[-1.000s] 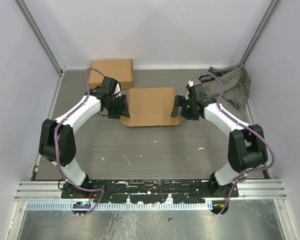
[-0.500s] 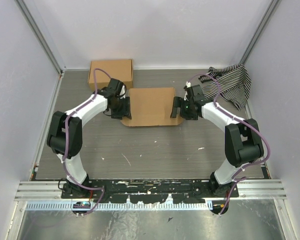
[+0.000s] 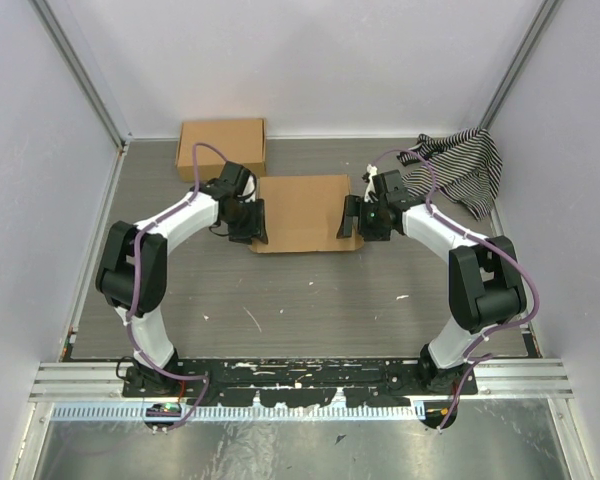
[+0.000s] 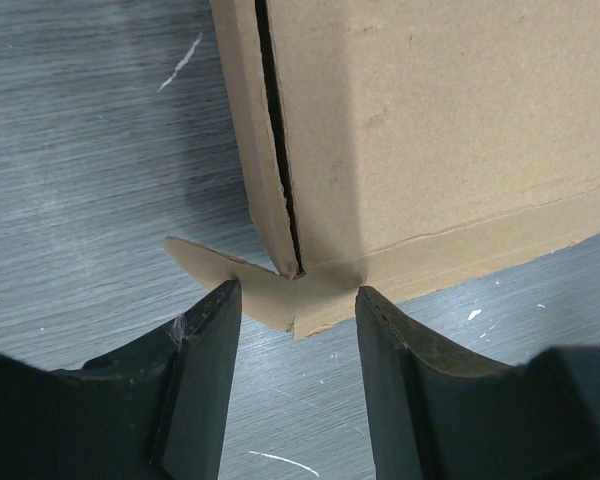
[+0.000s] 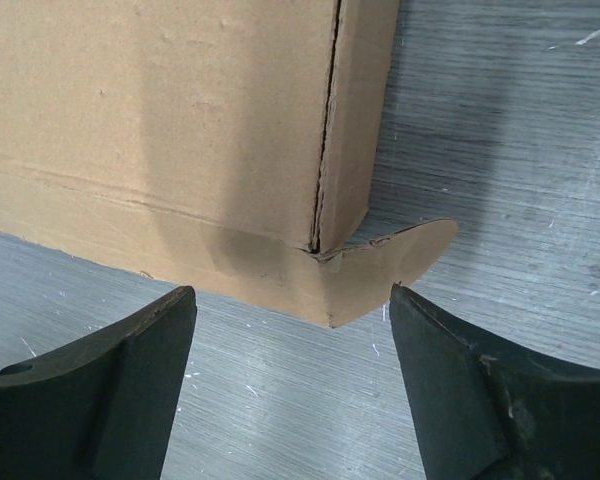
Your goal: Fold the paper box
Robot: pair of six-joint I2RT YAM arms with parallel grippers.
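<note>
Grey wood-grain desk, scuffed with white flecks, closed in by pale walls on three sides. Mid-desk, toward the far wall: paper box, lying low and flat, broad brown top panel up. Along its near edge, a narrow strip of cardboard sticking out above the desk, ending in a rounded tab at each near corner. At the box's left side, left hand; at its right side, right hand; both low over the desk, facing each other across the box.

Left wrist view: paper box fills the upper right. Dark slit between top panel and left side wall, running down to the near-left corner. Released left hand, fingers apart, astride that corner. One fingertip right at the edge of the rounded tab, contact not certain; nothing clamped.

Right wrist view: paper box in the upper left, with the same kind of slit along the right side wall. Released right hand as well, spread wider, with the near-right corner between the fingers and its rounded tab reaching past one fingertip, right at its edge.

Far left, against the back wall: smaller cardboard box, just beside the paper box's far-left corner; cannot tell whether touching. Far right corner: striped cloth, bunched up, well apart from the paper box
</note>
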